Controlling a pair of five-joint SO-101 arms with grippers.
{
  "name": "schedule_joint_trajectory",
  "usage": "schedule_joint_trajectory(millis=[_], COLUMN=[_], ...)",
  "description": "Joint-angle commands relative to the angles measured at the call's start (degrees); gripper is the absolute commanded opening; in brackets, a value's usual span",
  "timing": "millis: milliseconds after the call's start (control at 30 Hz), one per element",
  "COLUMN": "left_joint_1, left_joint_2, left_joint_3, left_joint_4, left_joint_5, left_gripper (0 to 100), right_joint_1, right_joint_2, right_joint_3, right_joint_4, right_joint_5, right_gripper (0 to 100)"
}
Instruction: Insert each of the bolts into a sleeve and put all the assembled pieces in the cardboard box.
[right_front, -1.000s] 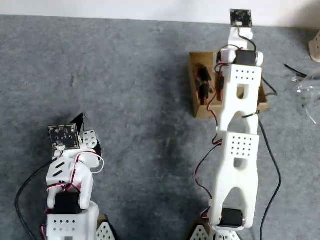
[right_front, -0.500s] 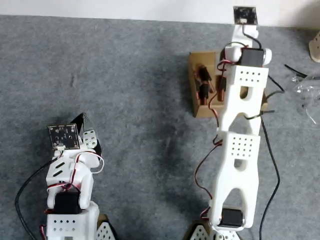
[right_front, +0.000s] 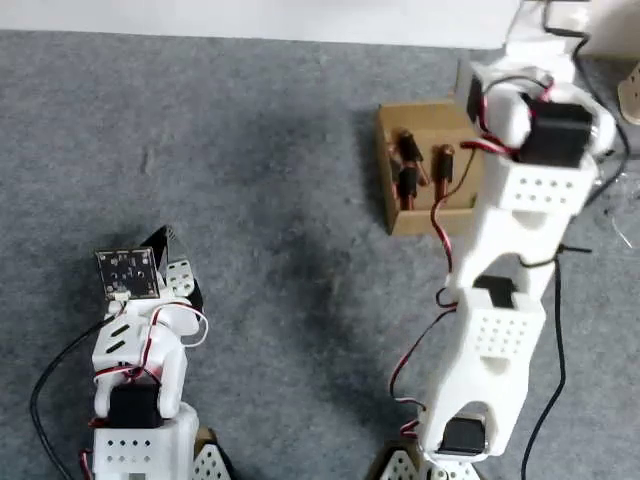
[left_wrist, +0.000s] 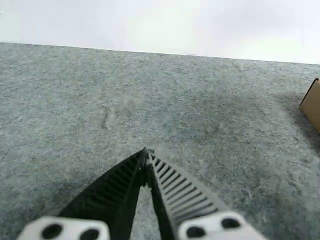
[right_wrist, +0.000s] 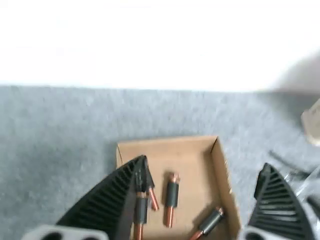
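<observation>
Hanging right gripper spread wide above box upper right, pieces lying inside, probably done dropping; parking left gripper pressed together lower left, idling.

1. Jaws: black, ribbed, spread wide, with the box seen between them.
2. Box: open cardboard, on grey tabletop.
3. Pieces: four copper bolts in black sleeves, lying inside the box; two are partly behind one jaw.
4. Wall: white, beyond the tabletop.

Left jaws closed, right jaws apart
</observation>
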Motion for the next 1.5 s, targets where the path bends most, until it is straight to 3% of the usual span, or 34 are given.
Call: schedule_joint_trajectory(millis=[0,367,567,967,1467], left_joint_1=[-0.6,-0.6,-0.6,-0.7,-0.6], left_joint_2=[-0.6,-0.6,-0.6,-0.6,-0.3], left_joint_3=[1.1,1.1,1.1,1.1,1.1], left_joint_4=[-0.4,-0.2,-0.2,-0.2,0.1], left_joint_5=[-0.4,-0.4,-0.4,-0.4,-0.4], left_gripper=[1,1,1,1,1], right_joint_1=[-0.7,-0.7,-0.8,-1.0,-0.7], right_joint_2=[-8.5,-24.2,-39.1,-70.4,-116.0], right_joint_3=[-7.0,-3.2,19.4,72.0,157.1], right_joint_4=[1.3,1.3,1.2,-0.8,-43.3], right_joint_5=[-0.8,-0.5,-0.8,-0.8,-0.4], right_gripper=[30.7,27.4,16.6,16.6,16.6])
